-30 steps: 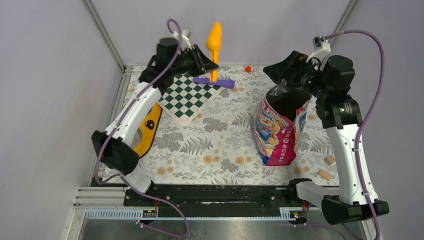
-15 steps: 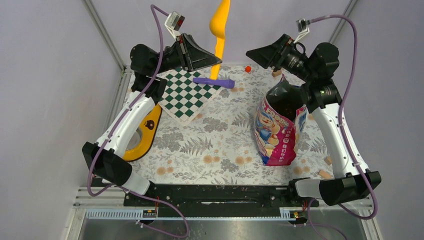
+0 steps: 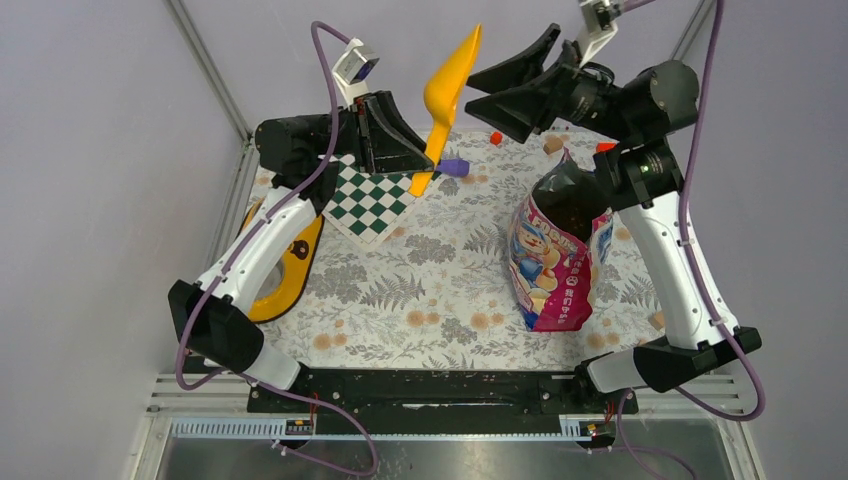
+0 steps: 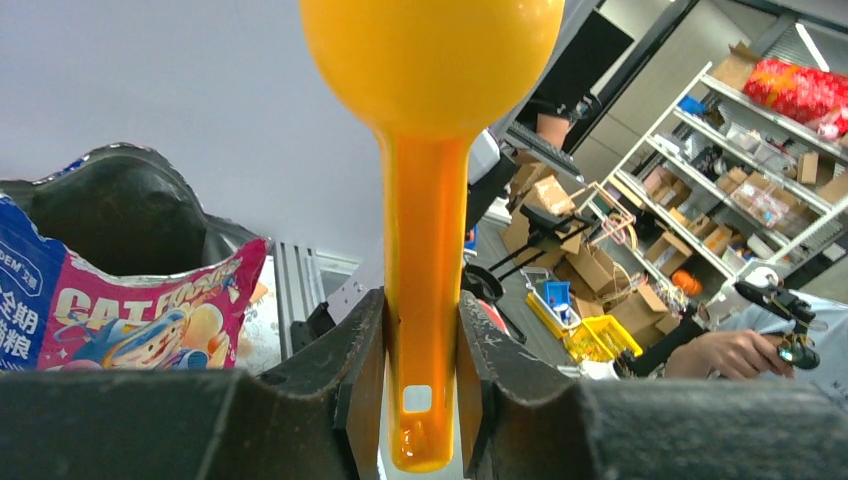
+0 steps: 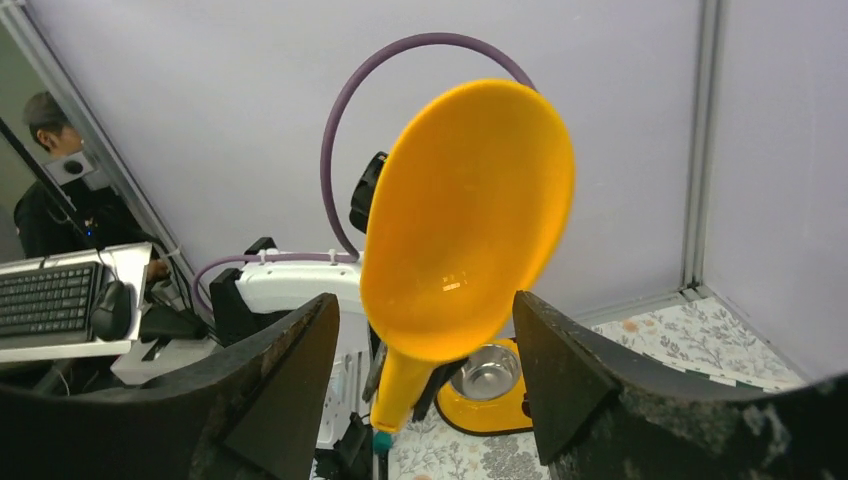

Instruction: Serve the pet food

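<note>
The pink-and-blue pet food bag [image 3: 552, 255] stands open-topped at the right of the mat; it also shows in the left wrist view [image 4: 130, 280]. Its dark inside hides the kibble. My left gripper [image 3: 422, 152] is shut on the handle of the orange scoop [image 3: 447, 85], held high with the bowl up [image 4: 425, 130]. My right gripper [image 3: 487, 88] is open and raised, facing the scoop's bowl [image 5: 470, 220], which lies beyond its tips, apart from them. The yellow feeder [image 3: 288, 262] lies at the left under my left arm, its steel bowl [image 5: 488, 372] visible.
A green-and-white checkered board [image 3: 375, 200] lies at the back left with a purple object [image 3: 453, 166] beside it. A small red piece [image 3: 495, 137] sits at the back edge. Tan blocks [image 3: 552, 144] lie near the bag and at the right edge.
My left gripper has tilted the scoop so its bowl leans right toward the right gripper. My right arm has risen and swung its open gripper up and left toward the scoop.
</note>
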You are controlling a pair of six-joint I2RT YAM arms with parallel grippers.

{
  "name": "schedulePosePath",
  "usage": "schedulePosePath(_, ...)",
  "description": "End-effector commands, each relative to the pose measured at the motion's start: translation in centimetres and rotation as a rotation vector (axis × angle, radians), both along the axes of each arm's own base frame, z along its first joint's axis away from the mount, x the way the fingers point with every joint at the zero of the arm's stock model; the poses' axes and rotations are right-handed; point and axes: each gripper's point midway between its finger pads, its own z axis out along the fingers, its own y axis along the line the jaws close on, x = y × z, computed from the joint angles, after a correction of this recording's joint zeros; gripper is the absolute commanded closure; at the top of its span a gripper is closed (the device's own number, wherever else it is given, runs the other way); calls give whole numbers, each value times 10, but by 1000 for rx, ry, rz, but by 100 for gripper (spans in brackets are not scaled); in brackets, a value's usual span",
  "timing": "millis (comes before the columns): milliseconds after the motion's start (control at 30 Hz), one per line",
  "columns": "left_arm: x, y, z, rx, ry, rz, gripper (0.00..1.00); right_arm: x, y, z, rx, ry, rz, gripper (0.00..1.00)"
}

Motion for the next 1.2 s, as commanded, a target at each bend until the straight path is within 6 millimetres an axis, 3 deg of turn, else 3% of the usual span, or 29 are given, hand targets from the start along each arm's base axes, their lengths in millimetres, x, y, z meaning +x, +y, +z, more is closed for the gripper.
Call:
schedulePosePath(0,-34,10,7,-20,-144,-54,100,-6,15,-9,-98,-96,-10,29)
schedulePosePath(400,-43,8,-6,0,-124,-76,100,13,25,-14,-103,-48,-40,30)
schedulePosePath(633,-39,5,-7,2,-107,-64,98,3,36,-10,-89,-66,41,55)
schedulePosePath(733,-36,3,-7,2,-103,-52,89,-1,37,-8,-82,-65,62,76)
schedulePosePath(833,-28,1,-6,2,-90,-11,58,-3,36,-6,-71,-55,55,100)
schedulePosePath(967,4,-2,-17,47,-40,184,34,11,28,-10,-83,4,-67,100)
schedulePosePath(1067,39,3,-28,121,-64,449,28,32,16,-19,-101,97,-231,100)
schedulePosePath(1167,51,13,-27,118,-103,588,26,60,-3,-34,-99,245,-426,100)
